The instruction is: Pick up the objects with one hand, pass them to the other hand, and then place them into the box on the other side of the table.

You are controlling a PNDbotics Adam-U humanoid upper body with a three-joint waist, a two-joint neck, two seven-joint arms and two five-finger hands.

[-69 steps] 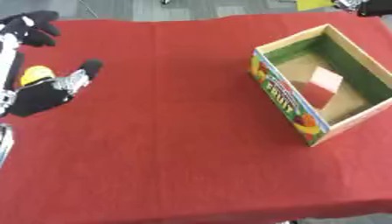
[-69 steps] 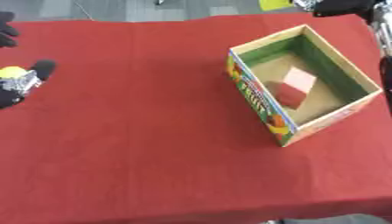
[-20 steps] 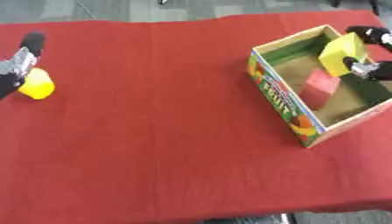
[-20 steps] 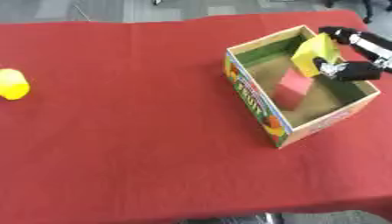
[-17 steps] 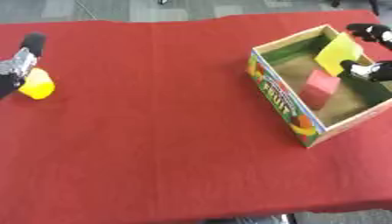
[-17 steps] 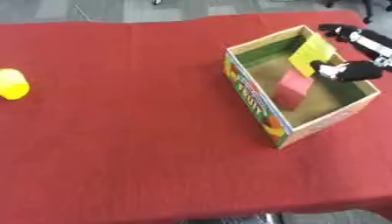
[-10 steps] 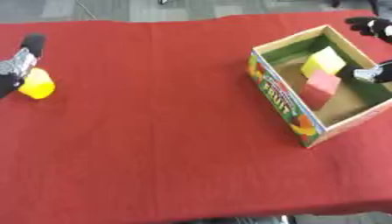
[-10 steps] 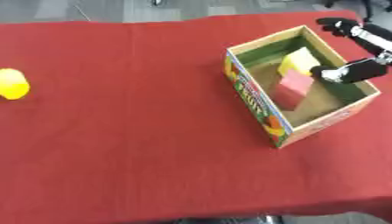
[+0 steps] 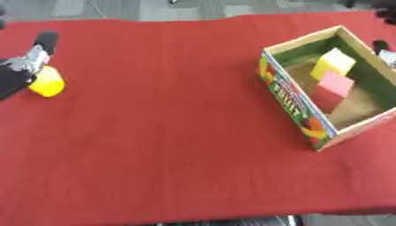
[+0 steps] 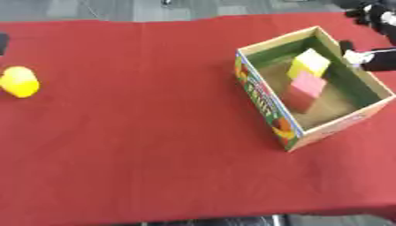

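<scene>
The yellow block [image 10: 310,62] lies inside the box [image 10: 263,99], leaning on the pink block [image 10: 308,84] at the far end, because it has been let go: a second ago the right robot hand [image 10: 370,57] held it over the opening, and now that robot hand has drawn back past the box's far wall, fingers apparently spread and holding nothing, though only part of it shows. On the far left of the red worktop [image 9: 162,128] the left robot hand [image 9: 23,66] is clear of the yellow cylinder [image 9: 46,82]; its fingers are not closed on it.
</scene>
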